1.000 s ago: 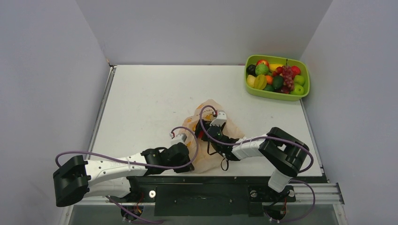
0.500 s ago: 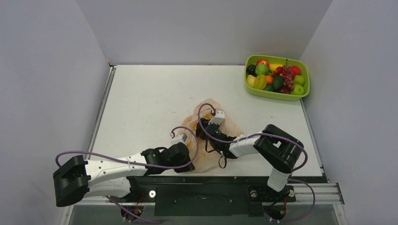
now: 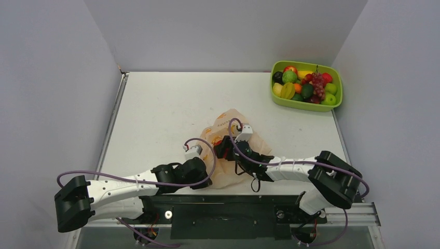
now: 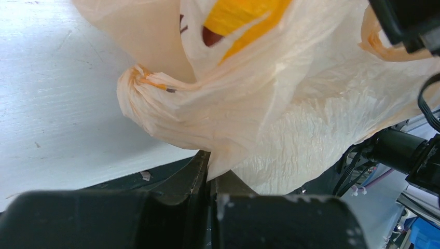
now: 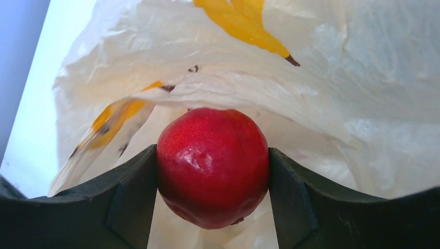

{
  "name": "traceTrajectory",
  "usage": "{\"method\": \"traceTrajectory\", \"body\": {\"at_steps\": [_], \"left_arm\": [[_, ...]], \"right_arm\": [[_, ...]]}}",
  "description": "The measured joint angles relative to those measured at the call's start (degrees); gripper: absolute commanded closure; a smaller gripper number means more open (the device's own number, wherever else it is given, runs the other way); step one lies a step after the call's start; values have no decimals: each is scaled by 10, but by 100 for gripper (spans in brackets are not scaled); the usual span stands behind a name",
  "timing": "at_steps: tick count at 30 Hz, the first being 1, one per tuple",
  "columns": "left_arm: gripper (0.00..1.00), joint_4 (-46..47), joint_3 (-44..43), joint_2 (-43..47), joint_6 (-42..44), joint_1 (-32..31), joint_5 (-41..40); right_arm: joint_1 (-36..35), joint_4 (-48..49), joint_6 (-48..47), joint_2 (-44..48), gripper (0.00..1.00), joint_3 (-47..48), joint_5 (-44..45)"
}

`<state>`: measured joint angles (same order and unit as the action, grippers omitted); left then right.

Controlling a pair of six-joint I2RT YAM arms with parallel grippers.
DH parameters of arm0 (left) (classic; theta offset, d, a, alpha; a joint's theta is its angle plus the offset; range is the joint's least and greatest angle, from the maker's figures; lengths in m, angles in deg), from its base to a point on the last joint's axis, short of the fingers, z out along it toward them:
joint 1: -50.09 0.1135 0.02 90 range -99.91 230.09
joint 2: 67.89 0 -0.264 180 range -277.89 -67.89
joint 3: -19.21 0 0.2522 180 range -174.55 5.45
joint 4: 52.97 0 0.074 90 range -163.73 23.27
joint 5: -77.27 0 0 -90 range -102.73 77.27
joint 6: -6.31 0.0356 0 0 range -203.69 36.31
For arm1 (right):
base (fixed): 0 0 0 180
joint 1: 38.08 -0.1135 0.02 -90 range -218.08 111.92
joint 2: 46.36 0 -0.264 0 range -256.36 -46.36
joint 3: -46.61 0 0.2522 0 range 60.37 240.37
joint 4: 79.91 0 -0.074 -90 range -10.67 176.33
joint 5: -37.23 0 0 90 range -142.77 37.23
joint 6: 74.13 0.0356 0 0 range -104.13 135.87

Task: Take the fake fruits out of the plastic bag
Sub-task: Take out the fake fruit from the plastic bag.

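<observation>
The peach-orange plastic bag [image 3: 224,129] lies crumpled near the table's front middle. My right gripper [image 3: 224,148] reaches into its mouth and is shut on a glossy red fruit [image 5: 212,166]. Both fingers [image 5: 129,197] press the fruit's sides, with bag film behind and above it [image 5: 311,93]. A bit of the red fruit [image 3: 218,142] shows from above. My left gripper [image 4: 210,168] is shut on a fold of the bag [image 4: 249,104] at its near edge. From above it [image 3: 206,174] sits at the bag's front left. Anything else in the bag is hidden.
A lime-green tray [image 3: 306,107] at the back right holds several fruits [image 3: 306,83], including a grape bunch [image 3: 317,85]. The table's front edge [image 3: 233,193] lies just below the bag. Side walls stand left and right.
My right arm's elbow has swung right and down, with the gripper staying in the bag's mouth. My left gripper has barely moved, still pinching the bag.
</observation>
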<state>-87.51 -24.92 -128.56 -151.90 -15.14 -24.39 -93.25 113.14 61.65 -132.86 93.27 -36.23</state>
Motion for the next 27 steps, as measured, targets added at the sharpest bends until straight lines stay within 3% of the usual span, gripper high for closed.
{"method": "traceTrajectory", "body": {"at_steps": [15,22,27], "left_arm": [[100,6,25,15,-3,2,-9],[100,13,31,15,-4,2,-1],[100,19,31,4,-4,2,6]], "right_arm": [[-43,-220,-18,229,100,-22,-83],[-46,-294,-20,369,100,-24,-18],[-40,-355,-45,400,100,19,72]]}}
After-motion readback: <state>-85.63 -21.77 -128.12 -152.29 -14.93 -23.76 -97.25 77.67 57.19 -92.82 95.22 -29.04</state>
